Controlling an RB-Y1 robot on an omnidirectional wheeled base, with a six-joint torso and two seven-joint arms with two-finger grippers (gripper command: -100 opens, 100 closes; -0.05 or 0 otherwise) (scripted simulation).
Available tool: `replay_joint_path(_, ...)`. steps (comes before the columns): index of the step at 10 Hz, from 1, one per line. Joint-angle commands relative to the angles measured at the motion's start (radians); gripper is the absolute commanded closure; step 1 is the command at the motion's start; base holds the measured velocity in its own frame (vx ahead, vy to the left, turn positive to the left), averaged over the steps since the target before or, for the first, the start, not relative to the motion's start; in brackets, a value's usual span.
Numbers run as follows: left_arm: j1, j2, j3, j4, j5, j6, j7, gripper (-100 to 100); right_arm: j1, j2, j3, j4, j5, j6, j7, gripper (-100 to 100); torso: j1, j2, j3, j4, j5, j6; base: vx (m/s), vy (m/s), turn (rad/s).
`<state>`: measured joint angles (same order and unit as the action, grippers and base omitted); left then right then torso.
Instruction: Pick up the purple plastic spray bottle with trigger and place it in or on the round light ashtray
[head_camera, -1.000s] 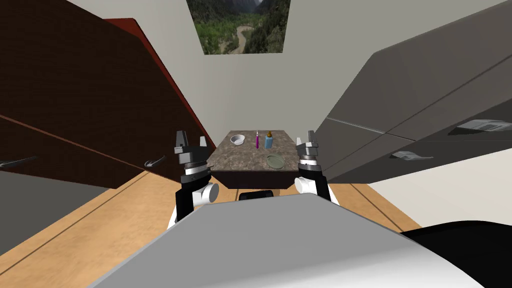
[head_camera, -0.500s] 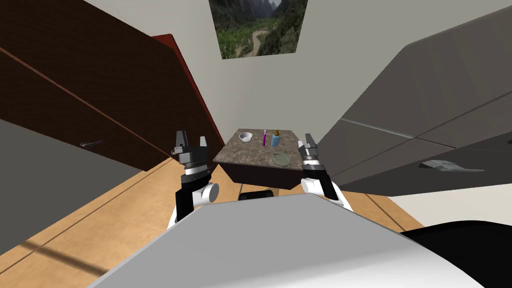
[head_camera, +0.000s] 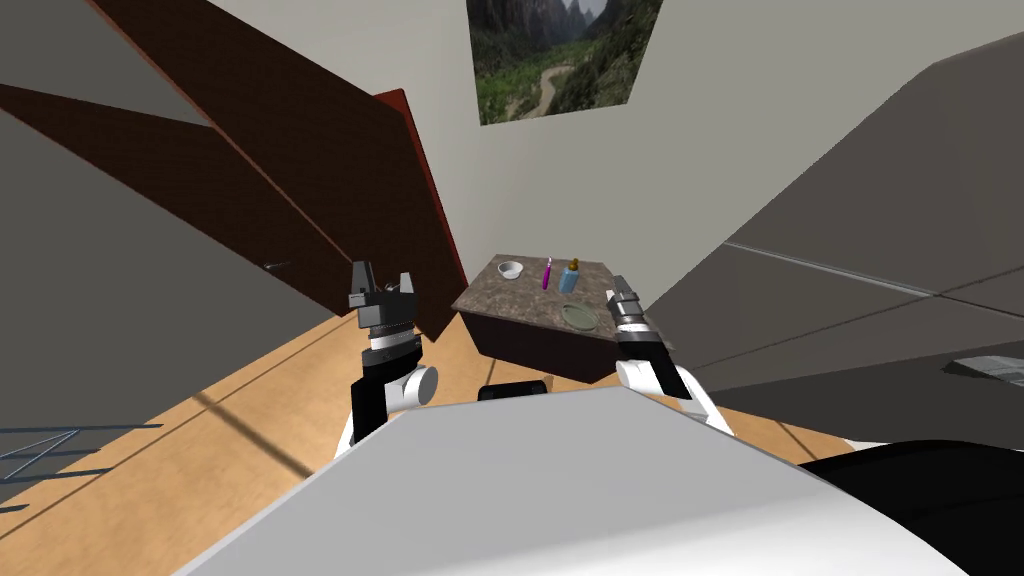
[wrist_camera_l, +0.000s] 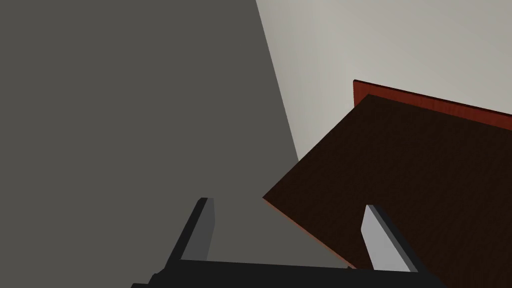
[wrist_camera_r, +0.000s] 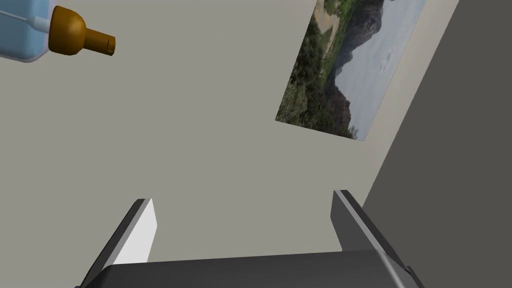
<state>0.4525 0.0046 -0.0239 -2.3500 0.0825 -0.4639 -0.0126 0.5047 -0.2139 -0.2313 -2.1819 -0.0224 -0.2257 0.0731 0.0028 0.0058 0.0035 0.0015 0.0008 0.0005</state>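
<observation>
1. Floor (head_camera: 200, 470): light wood planks with dark seam lines.
2. Left: dark brown door (head_camera: 300, 170) with a red-brown frame. Right: grey cabinet fronts (head_camera: 850, 260).
3. Back wall (head_camera: 700, 150): beige, with a mountain-valley landscape picture (head_camera: 560, 55).
4. Small counter (head_camera: 505, 297) near that wall, with a mottled brown top and dark base.

We turn left, so the whole head view shifts: counter (head_camera: 520, 300) and wall picture (head_camera: 565, 55) sit further right, dark door (head_camera: 300, 170) splays steeper, and a wire rack (head_camera: 40, 450) comes in low on our left. Right gripper (head_camera: 619, 287) now leans toward the counter, near the green dish (head_camera: 579, 316).
</observation>
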Motion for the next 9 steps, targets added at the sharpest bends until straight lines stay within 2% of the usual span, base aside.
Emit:
replay_joint_path(1, 0.000, 0.000, 0.000, 0.000, 0.000, 0.000, 0.000, 0, -0.007, -0.015, -0.031, 0.032, 0.005, 0.026, 0.009, -100, 0.000, 0.000, 0.000, 0.000, 0.000, 0.000, -0.039, 0.059, 0.164)
replay_joint_path(5, 0.000, 0.000, 0.000, 0.000, 0.000, 0.000, 0.000, 0, 0.000, -0.057, -0.133, 0.117, 0.028, 0.122, 0.053, -100, 0.003, -0.001, -0.001, 0.000, 0.001, -0.001, -0.054, 0.106, 0.361)
replay_joint_path(9, 0.000, 0.000, 0.000, 0.000, 0.000, 0.000, 0.000, 0, 0.004, -0.102, -0.230, 0.222, 0.061, 0.218, 0.116, -100, 0.001, -0.004, -0.002, -0.001, 0.000, -0.001, -0.011, 0.091, 0.337)
